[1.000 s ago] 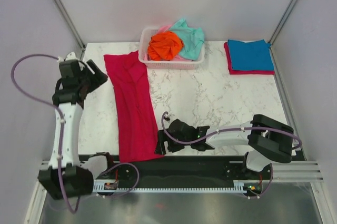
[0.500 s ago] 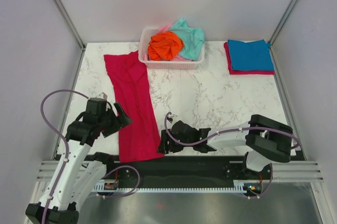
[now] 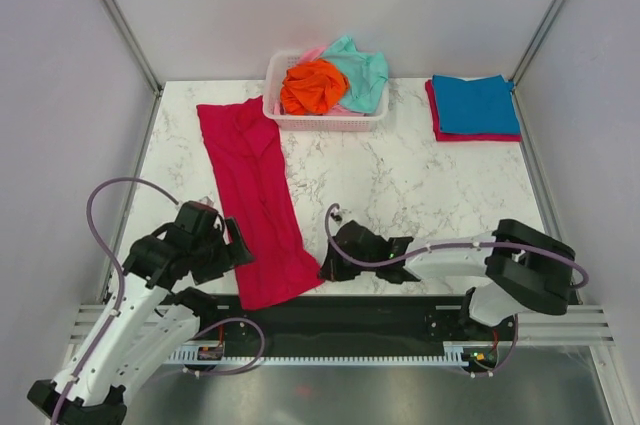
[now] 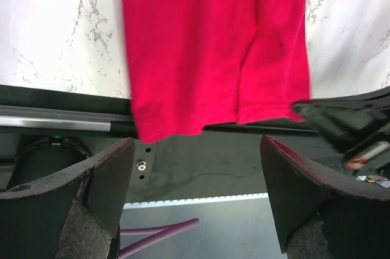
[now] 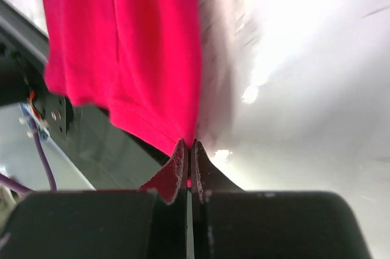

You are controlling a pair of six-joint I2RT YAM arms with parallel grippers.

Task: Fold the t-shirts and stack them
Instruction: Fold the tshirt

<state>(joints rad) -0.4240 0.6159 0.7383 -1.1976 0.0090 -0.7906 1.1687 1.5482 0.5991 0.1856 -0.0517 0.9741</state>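
Nearest the arm bases, the right hand (image 5: 189,152) is pinched closed on the near right corner of the crimson red cloth t-shirt (image 3: 255,195), its fingertips meeting over the hem. That grip likely serves to lift the near end for the next fold. The left hand (image 4: 196,149) hovers with its jaws spread wide and gripping nothing, lined up over the near left part of the same hem; it looks set to take the other corner so both ends rise together.

The shirt lies as a long narrow strip, already folded lengthwise. Its near hem overhangs the white marbled desk (image 3: 420,175) onto the black base rail (image 3: 400,320), which leaves that edge free to be grasped. From there the strip runs away toward the far left.

At the far edge, the white plastic slatted basket (image 3: 320,123) holds the crumpled orange t-shirt (image 3: 312,87), mint-teal t-shirt (image 3: 362,70) and a glimpse of pink t-shirt (image 3: 312,52), waiting unfolded. At far right, the folded blue t-shirt (image 3: 475,103) rests on a folded red t-shirt (image 3: 480,136), starting the stack.
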